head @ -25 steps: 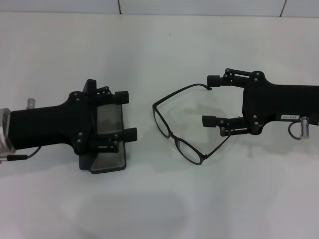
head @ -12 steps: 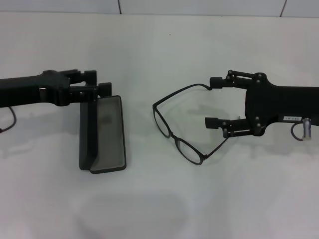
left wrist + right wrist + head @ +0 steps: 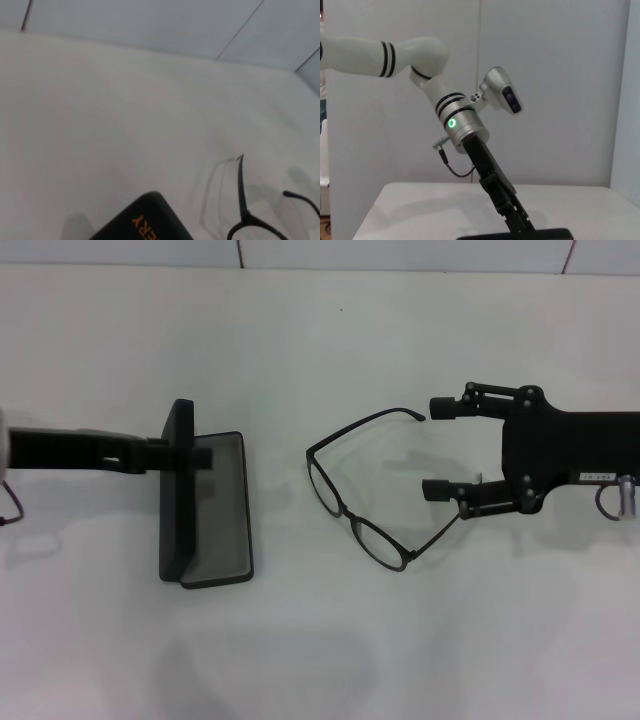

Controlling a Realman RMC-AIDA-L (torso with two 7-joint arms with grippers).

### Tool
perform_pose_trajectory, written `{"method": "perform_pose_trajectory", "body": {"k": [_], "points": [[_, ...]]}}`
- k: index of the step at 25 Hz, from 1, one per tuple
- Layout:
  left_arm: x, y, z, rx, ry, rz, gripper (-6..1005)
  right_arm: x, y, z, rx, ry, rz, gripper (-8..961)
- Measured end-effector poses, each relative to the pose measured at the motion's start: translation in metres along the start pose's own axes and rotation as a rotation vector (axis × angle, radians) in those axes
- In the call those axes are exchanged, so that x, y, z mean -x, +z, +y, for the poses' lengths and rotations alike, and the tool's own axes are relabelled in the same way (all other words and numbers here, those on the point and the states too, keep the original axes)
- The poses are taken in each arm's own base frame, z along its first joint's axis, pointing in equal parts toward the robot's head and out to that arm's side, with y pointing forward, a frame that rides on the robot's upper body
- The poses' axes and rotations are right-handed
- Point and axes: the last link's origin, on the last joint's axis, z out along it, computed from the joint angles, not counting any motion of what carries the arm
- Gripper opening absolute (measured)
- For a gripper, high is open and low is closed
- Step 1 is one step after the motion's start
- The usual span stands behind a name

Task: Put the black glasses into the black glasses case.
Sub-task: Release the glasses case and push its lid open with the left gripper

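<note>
1. The right gripper [image 3: 438, 448] hovers with its jaws spread wide, fingertips just beside the temple ends of the glasses [image 3: 358, 502], gripping nothing.
2. The left gripper [image 3: 190, 452] reaches in edge-on at the upright lid of the glasses case [image 3: 215, 508]; whether its jaws are spread or pressed together cannot be told.
3. The glasses lie unfolded on the white table [image 3: 320, 640], between the case and the right gripper, temples pointing toward that gripper.
4. The case sits open, grey lining up, well left of the glasses.
</note>
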Motion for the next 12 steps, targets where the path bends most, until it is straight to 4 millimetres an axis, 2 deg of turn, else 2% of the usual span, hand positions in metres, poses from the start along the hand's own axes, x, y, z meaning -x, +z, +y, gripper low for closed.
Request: {"method": "perform_pose_trajectory", "body": {"k": [7,12], "points": [[-0.002,0.021,0.012,-0.018,-0.078,-0.113,847,-0.003,-0.002,0.006,0.038,-0.024,0.037,848],[-0.005,0.029,0.014,-0.088,-0.098,-0.17,843,-0.005,-0.009,0.011,0.047,-0.034,0.049,847]]}}
